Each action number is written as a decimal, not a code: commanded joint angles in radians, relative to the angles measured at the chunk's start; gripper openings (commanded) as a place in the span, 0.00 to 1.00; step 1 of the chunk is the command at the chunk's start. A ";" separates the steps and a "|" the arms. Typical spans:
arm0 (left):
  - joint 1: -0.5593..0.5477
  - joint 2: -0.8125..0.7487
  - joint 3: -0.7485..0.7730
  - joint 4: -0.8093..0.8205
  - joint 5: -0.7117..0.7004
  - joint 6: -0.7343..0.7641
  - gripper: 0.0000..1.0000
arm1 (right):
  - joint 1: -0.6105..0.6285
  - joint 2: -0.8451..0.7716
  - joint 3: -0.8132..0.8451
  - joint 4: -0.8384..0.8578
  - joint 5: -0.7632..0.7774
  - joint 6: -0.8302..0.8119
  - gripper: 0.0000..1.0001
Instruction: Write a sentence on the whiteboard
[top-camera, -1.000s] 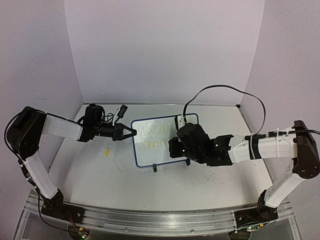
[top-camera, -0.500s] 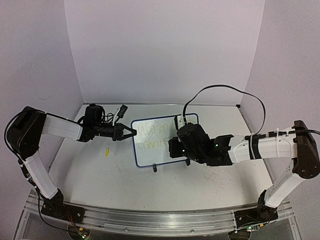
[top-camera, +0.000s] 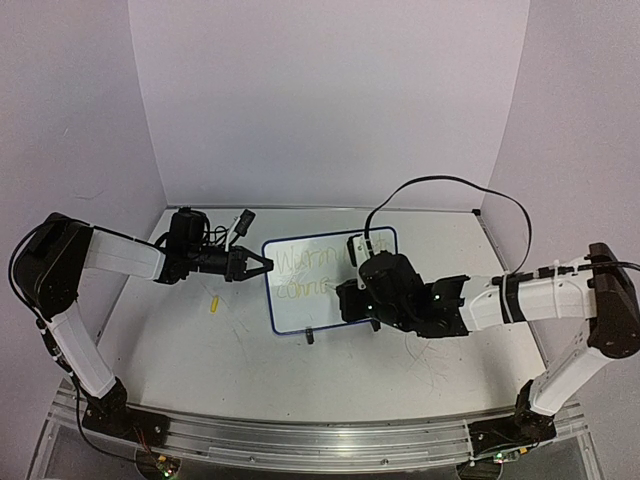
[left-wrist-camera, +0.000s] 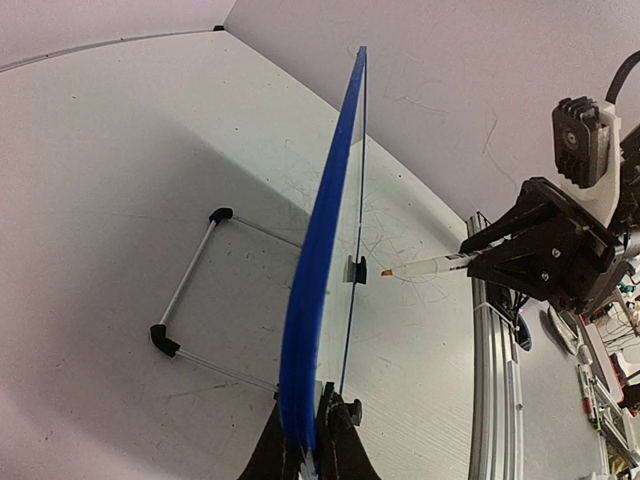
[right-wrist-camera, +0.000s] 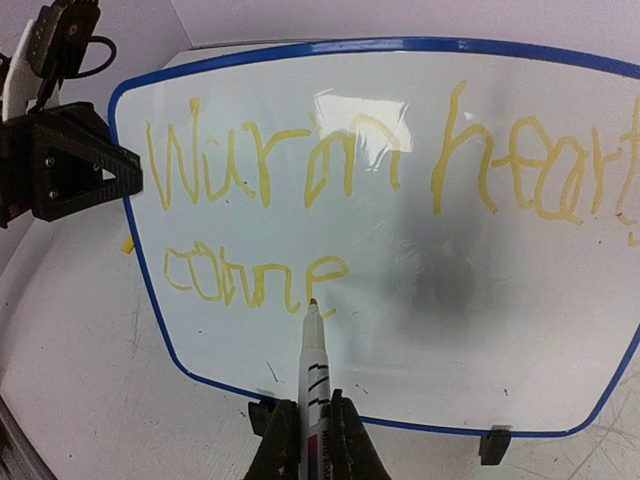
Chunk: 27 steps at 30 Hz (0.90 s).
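Steadying the whiteboard (top-camera: 300, 315) upright on the tabletop (top-camera: 200, 350), the left tool (top-camera: 262, 266) clamps its left edge in the top view; the right tool (top-camera: 345, 290) faces the board. Left wrist: board edge-on, marker (left-wrist-camera: 430, 266) tip at its face, contact unclear. Right wrist: marker gripped tight; the sentence (right-wrist-camera: 350, 170) reads "Warm heart / conne", unfinished; the next letter likely needs a small rightward shift. Marker label illegible.

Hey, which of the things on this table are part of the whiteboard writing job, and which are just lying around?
In the job:
- whiteboard, edge clamped by the left fingers
- yellow sentence on it
- marker in the right fingers, tip near the board

Lying about:
- small yellow piece on the tabletop, left of the board
- grey scribbles on the tabletop
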 joint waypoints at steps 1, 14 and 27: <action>-0.007 0.033 0.016 -0.051 -0.173 0.067 0.00 | -0.001 -0.060 -0.014 0.050 0.008 -0.030 0.00; -0.007 0.034 0.019 -0.052 -0.169 0.067 0.00 | 0.013 -0.003 0.041 0.044 -0.002 -0.025 0.00; -0.007 0.040 0.019 -0.052 -0.166 0.069 0.00 | 0.004 0.009 0.046 -0.013 0.057 0.014 0.00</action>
